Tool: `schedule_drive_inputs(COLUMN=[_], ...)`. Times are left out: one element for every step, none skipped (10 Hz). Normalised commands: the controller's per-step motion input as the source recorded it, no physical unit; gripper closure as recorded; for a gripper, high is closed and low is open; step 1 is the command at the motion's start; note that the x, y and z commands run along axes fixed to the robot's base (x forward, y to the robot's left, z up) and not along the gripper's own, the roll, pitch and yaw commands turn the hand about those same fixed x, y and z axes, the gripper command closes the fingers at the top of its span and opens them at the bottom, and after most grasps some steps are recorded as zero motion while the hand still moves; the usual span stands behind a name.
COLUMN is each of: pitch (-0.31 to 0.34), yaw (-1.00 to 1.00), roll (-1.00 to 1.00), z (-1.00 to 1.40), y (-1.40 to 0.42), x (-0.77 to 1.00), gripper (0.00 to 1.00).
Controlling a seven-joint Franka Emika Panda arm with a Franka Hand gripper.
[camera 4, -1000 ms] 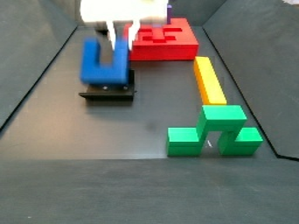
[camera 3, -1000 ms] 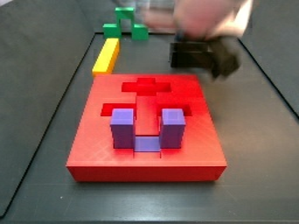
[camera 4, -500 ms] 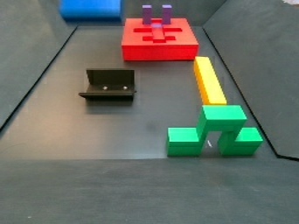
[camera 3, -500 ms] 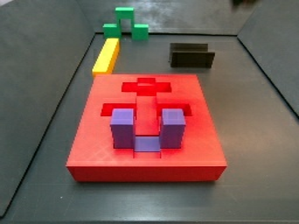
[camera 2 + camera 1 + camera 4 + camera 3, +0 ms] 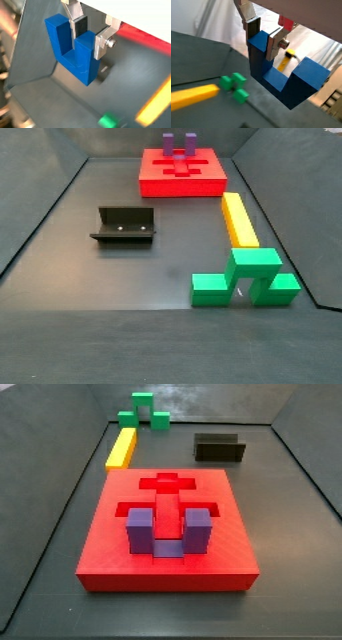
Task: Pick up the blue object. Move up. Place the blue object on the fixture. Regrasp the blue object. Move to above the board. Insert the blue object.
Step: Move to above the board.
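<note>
The blue object hangs in the air, seen in both wrist views, its two prongs pointing up toward the wrist. My gripper is shut on one prong, a silver finger flat against each side. Neither the gripper nor the blue object shows in either side view. The fixture stands on the dark floor with nothing in it. The red board lies flat, its cross-shaped slot open; a strip of red board also shows in a wrist view.
A purple U-shaped block stands in a slot of the board. A yellow bar lies beside the board, and a green block sits at its end. Dark walls ring the floor.
A second ago my gripper held the blue object at the fixture. It rose to the top edge of the side views and has now left them. The fixture stands bare.
</note>
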Motion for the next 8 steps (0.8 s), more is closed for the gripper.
schedule_drive_inputs(pitch=[0.118, 0.110, 0.101, 0.092, 0.082, 0.068, 0.031, 0.002], yaw=[0.08, 0.09, 0.10, 0.11, 0.11, 0.11, 0.11, 0.10], roll=[-1.00, -1.00, -1.00, -1.00, -1.00, -1.00, -1.00, -1.00], z=[0.30, 0.31, 0.33, 0.11, 0.01, 0.00, 0.03, 0.01], y=[-1.40, -1.40, -1.40, -0.45, -0.13, -0.03, -0.02, 0.02], x=[-0.75, -0.74, -0.76, -0.26, -0.09, -0.05, -0.10, -0.09], gripper=[1.00, 1.00, 1.00, 1.00, 1.00, 1.00, 1.00, 1.00])
